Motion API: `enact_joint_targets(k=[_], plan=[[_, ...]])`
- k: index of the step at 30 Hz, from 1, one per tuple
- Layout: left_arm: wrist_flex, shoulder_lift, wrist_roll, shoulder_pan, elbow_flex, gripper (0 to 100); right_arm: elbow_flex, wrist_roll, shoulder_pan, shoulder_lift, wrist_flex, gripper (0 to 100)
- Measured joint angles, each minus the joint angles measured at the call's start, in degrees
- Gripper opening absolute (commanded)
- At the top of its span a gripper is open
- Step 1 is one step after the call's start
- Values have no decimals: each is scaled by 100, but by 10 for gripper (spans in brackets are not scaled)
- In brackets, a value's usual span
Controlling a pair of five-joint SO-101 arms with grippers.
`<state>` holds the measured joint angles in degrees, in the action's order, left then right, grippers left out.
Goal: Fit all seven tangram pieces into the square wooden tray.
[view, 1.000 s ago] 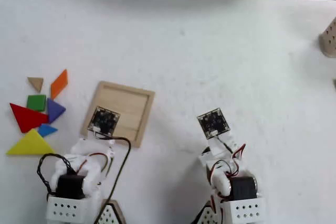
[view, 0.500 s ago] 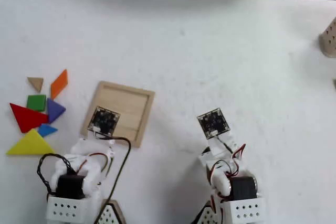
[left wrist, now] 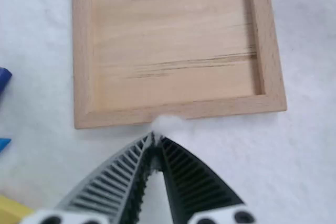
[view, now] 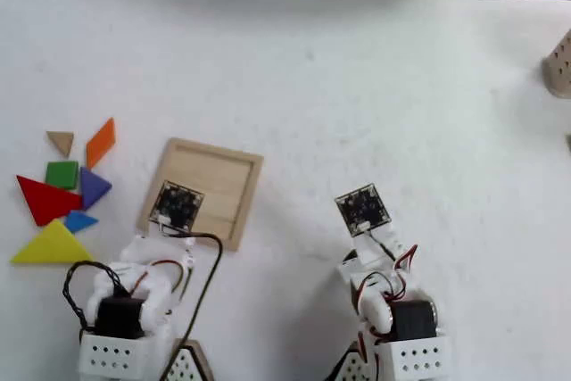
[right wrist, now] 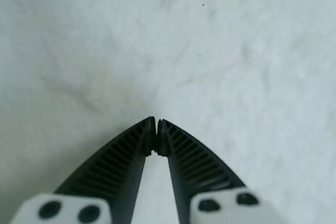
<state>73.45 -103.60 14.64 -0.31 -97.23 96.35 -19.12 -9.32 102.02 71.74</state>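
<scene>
Tangram pieces (view: 45,198) lie clustered on the white table (view: 357,86), beside the square wooden tray (view: 219,180). Left gripper (left wrist: 156,139): jaws pressed together, tips at the tray's near rim. Right gripper (right wrist: 156,124): jaws pressed together, above bare table

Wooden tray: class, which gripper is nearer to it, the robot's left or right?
Left. The left gripper sits just short of the wooden tray, at its near rim; the right gripper is over bare table, well off to the tray's side.
</scene>
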Motion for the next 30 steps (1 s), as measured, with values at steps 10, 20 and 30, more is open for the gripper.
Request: enact_joint_targets(k=[10, 20, 30], plan=[[0, 0, 0, 0, 0, 24, 0, -18, -9, 18, 44, 18], [-835, 0, 0, -642, 0, 24, -237, -18, 870, 53, -193, 21], [-1231, 0, 0, -1046, 0, 24, -70, -18, 1811, 70, -941, 18]])
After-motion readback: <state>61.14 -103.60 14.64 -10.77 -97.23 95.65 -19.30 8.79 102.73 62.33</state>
